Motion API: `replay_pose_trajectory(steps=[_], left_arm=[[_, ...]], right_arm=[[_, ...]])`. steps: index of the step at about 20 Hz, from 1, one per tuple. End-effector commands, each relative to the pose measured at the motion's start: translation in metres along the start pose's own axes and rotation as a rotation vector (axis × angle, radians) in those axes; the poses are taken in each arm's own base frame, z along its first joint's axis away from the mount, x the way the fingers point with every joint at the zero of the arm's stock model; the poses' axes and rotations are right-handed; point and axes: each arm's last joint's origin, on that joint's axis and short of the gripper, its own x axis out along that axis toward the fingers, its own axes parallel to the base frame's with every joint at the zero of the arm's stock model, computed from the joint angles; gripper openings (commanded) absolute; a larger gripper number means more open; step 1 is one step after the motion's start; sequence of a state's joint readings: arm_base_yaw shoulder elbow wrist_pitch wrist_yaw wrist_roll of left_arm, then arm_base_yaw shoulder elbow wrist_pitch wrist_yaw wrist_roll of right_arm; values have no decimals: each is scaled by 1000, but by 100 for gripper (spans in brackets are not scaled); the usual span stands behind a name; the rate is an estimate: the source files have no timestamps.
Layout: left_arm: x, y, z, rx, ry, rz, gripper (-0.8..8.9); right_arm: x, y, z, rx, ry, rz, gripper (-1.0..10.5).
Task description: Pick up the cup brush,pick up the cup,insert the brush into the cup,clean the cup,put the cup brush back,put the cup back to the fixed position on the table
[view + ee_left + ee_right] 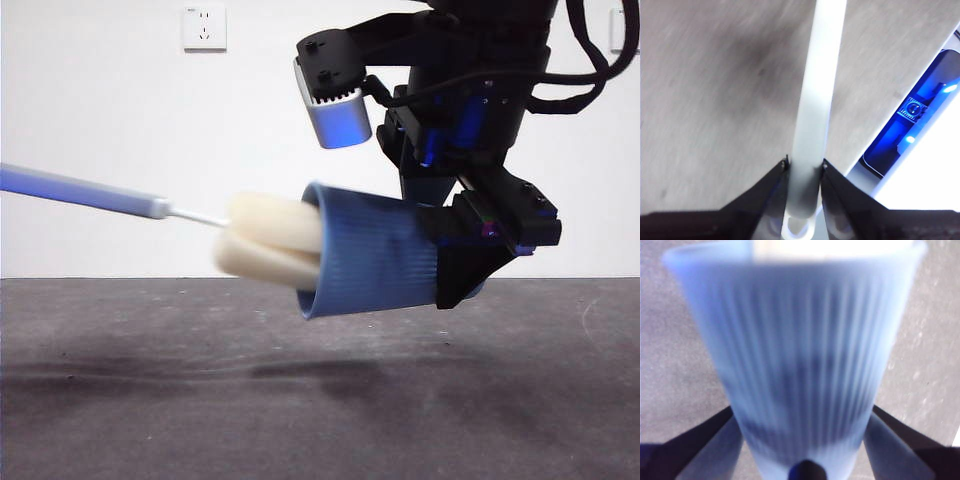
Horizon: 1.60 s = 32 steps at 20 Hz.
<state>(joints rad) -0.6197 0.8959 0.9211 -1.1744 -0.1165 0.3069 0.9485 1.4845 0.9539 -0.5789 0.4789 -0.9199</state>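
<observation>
My right gripper (450,265) is shut on the blue ribbed cup (370,262) and holds it on its side above the table (320,400), mouth facing left. In the right wrist view the cup (800,340) fills the space between the jaws of the right gripper (802,410). The cup brush comes in from the left: its grey handle (90,192) slopes down toward the cup and its cream sponge head (265,248) sits at the cup's mouth, partly inside. My left gripper (805,167) is shut on the handle (817,90) near its looped end; it is out of the front view.
A white wall socket (204,27) is on the back wall. The right arm's silver wrist camera (335,110) hangs above the cup. In the left wrist view a blue-lit device (912,120) lies beyond the table's edge.
</observation>
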Motion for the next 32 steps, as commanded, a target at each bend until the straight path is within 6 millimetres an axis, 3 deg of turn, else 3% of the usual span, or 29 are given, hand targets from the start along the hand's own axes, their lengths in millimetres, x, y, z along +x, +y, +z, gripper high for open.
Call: replay_pose_trajectory(steps=[1, 5, 9, 13, 16, 21, 24, 27, 32], left_arm=[[-5, 5, -8, -120, -2, 59, -12], [-14, 3, -20, -157, -2, 65, -13], [-22, 4, -21, -310, -107, 85, -12], [-22, 9, -7, -485, -244, 99, -13], [-15, 14, 2, -602, -301, 170, -13], [33, 14, 15, -743, -320, 161, -13], [63, 17, 34, -782, -300, 142, -13], [90, 20, 52, -822, -306, 104, -13], [132, 21, 65, -883, -240, 99, -13]], right_arm=[[3, 5, 0, 28, 12, 28, -17], [0, 2, 0, 200, -4, 3, -17], [-15, -8, -2, 598, -93, -58, -17], [-47, -17, -15, 1010, -246, -54, -17], [-78, -23, -29, 1222, -397, -60, -17], [-125, -26, -57, 1313, -603, -124, -17], [-145, -23, -72, 1339, -697, -135, -17], [-155, -19, -81, 1348, -735, -128, -17], [-159, -14, -87, 1344, -714, -118, -17]])
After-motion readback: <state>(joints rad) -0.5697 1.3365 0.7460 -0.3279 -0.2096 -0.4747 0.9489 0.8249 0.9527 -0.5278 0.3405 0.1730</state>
